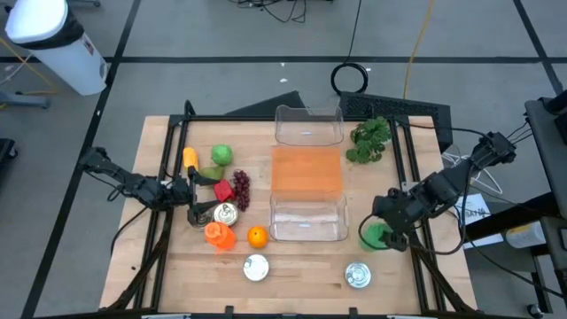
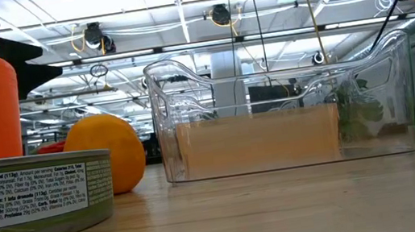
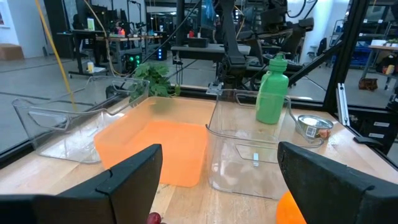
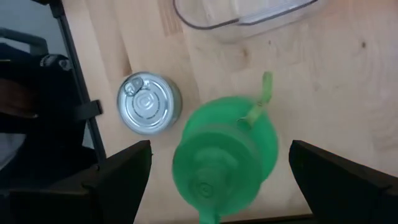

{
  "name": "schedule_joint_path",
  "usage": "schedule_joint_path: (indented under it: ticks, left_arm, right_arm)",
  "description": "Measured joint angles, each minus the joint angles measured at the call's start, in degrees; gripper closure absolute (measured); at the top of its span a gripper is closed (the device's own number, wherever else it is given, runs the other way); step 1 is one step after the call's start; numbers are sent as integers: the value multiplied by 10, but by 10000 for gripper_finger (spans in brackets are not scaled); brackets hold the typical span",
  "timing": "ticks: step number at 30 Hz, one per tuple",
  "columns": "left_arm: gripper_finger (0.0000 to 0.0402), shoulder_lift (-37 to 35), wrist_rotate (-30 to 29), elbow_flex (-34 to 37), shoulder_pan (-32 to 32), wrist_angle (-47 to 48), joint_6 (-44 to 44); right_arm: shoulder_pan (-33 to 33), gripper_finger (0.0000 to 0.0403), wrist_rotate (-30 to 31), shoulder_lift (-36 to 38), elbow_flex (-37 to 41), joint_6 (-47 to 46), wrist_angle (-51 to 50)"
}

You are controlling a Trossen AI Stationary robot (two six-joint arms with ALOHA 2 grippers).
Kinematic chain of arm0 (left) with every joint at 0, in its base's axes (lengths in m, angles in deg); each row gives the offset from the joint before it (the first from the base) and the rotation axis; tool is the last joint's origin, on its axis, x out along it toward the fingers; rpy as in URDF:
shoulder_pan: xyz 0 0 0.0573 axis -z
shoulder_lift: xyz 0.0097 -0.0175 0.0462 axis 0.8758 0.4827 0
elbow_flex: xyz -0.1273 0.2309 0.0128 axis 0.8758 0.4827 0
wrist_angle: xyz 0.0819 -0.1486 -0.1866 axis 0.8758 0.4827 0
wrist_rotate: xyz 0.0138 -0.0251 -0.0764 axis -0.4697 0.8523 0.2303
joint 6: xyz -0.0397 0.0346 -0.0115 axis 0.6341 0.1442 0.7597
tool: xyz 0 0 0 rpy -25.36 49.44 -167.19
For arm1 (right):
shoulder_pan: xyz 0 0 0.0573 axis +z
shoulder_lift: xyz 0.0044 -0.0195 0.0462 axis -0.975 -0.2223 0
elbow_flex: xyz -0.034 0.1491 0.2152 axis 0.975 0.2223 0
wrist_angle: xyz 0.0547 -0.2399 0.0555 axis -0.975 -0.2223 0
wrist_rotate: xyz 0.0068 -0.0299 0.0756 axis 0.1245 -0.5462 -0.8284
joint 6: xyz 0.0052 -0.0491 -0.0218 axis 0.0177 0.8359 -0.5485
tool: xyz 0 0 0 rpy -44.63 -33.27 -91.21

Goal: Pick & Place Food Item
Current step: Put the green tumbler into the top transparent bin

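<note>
**A:** Your right gripper (image 4: 214, 165) hangs right over the green bottle (image 4: 225, 155), which stands upright on the table (image 1: 301, 266) near its right edge, just beside the near clear bin (image 1: 307, 219). The fingers stand wide to either side of the cap with nothing between them yet. Why there?

**B:** I'd judge you're lined up for a top-down grasp; the spread looks set to clear the bottle's shoulders. Mind the tin can (image 4: 148, 104) close by on the side toward the near table edge; a slanted descent could nudge it.

**A:** And your left gripper (image 1: 183, 192)?

**B:** It's spread wide too, holding nothing, above the food cluster on the left: red pepper (image 1: 223, 190), grapes (image 1: 240, 188), green apple (image 1: 221, 155), an orange (image 1: 257, 237), an orange bottle (image 1: 218, 234). Its camera looks across the orange bin (image 3: 155, 149) between the two clear bins.

**A:** So which food item goes?

**B:** You can't tell from this. The bins look empty, so no placement seems done. The leafy greens (image 1: 370, 140) lie beside the far bin (image 1: 308, 124), well apart from either gripper.
</note>
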Motion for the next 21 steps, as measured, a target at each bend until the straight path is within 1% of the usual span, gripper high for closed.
schedule_joint_path:
  ticks: [7,10,14,19,20,21]
  left_arm:
    - [69,0,0,0,0,0,0]
    - [69,0,0,0,0,0,0]
    - [68,0,0,0,0,0,0]
    - [68,0,0,0,0,0,0]
    - [69,0,0,0,0,0,0]
    - [68,0,0,0,0,0,0]
  right_arm:
    - [17,44,1,-39,0,0,-10]
    - [14,55,2,-49,0,0,-12]
    - [11,100,2,-52,0,0,-12]
    - [11,187,0,-47,0,0,-12]
    - [11,196,0,-45,0,0,-12]
    - [11,197,0,-43,0,0,-12]
